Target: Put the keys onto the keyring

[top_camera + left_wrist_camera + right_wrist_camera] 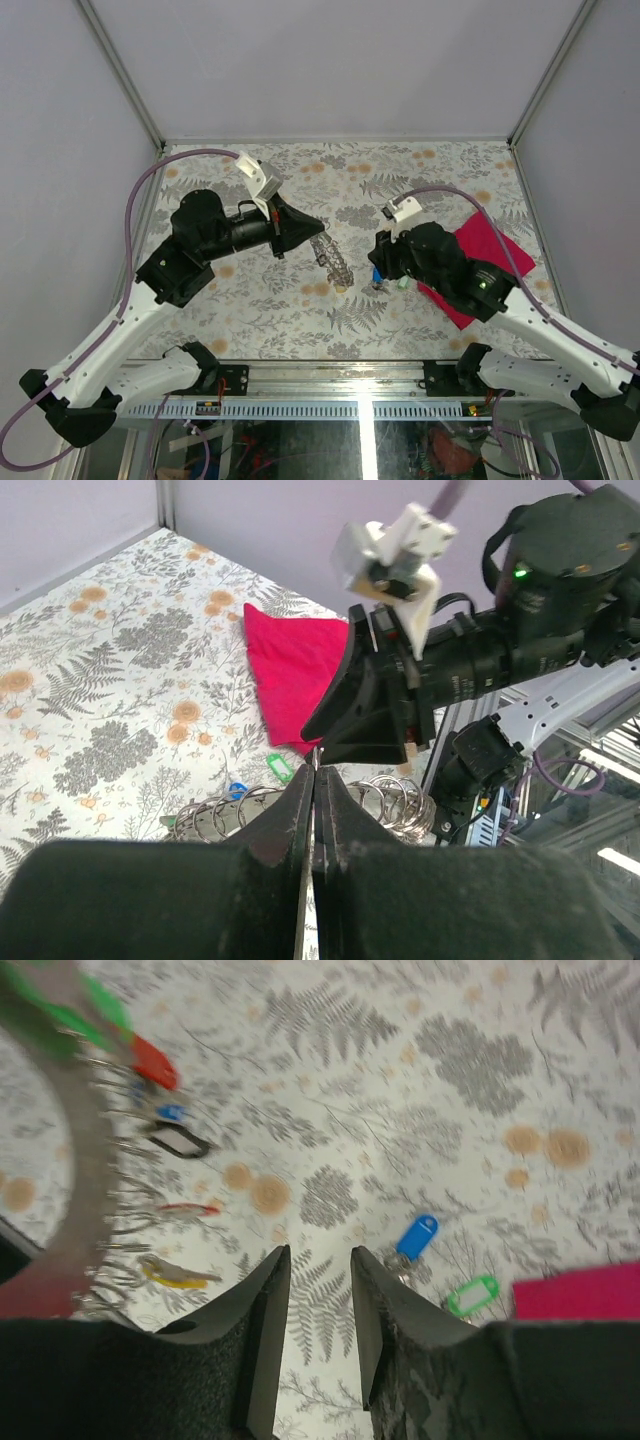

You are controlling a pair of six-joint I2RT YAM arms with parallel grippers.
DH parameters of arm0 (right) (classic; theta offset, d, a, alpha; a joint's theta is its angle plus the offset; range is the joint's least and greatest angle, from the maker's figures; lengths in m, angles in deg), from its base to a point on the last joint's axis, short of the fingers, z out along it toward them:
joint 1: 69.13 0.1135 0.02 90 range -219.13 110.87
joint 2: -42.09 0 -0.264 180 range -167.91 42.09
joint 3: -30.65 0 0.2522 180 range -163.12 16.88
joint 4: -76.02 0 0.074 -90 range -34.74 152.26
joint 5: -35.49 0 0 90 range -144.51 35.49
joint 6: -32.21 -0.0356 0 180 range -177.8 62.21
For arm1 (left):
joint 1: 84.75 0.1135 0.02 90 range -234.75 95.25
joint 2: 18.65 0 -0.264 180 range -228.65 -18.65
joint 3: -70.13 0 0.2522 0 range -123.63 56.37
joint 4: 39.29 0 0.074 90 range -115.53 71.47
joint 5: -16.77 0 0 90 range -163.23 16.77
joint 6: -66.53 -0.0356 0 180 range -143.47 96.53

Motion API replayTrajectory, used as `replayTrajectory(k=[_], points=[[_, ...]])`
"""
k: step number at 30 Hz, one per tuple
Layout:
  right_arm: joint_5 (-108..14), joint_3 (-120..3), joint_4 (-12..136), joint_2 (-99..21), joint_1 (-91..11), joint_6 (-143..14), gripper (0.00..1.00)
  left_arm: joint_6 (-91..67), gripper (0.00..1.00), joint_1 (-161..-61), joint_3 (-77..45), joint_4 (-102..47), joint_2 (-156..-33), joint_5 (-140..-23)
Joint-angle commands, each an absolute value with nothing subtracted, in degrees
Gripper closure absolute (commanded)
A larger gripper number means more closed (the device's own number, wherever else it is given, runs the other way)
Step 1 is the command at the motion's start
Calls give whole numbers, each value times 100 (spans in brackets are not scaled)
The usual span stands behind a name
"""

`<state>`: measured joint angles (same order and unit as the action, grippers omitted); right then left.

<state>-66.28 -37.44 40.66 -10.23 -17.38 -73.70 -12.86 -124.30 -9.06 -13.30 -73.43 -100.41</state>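
Observation:
The keyring [333,258] is a grey metal strip with many wire loops, hanging from my left gripper between the two arms. My left gripper [315,770] is shut, with a thin sliver of the ring's metal showing at its tips. The keyring's loops [228,815] spread to both sides behind the fingers. The blue-headed key [417,1236] and the green-headed key [472,1295] lie loose on the tablecloth. My right gripper [320,1252] hovers open and empty just left of the blue key. Red, green, blue and yellow tags hang from the keyring [85,1190].
A red cloth [490,260] lies flat at the right, partly under the right arm, close beside the green key. The flowered tablecloth [420,190] covers the table. White walls and metal frame posts close in the back and both sides.

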Motion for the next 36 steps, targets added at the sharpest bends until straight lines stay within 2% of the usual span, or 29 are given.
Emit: replayTrajectory(k=[1, 5, 13, 17, 22, 29, 36], points=[[-6393, -4095, 3327, -1498, -2360, -7945, 62, -1292, 100, -12449, -832, -1507, -7250, -9712], [-5660, -3914, 3351, -1826, -3041, -8163, 62, -1255, 100, -12453, -691, -1505, -7183, -9498], [-5508, -3279, 3563, -2635, -3989, -8432, 59, -1309, 100, -12450, -750, -1272, -7192, -9421], [-5310, -3208, 3488, -3210, -4042, -8143, 58, -1364, 100, -12447, -742, -1207, -7125, -9326], [-4926, -3273, 3325, -3517, -4046, -7348, 51, -1437, 100, -12446, -747, -1068, -7105, -9325], [-4957, -3768, 2697, -4257, -4044, -6645, 50, -1465, 100, -12448, -730, -1085, -7077, -9350], [-4895, -3926, 2786, -4779, -4040, -6274, 48, -1525, 100, -12448, -834, -942, -7103, -9403]])
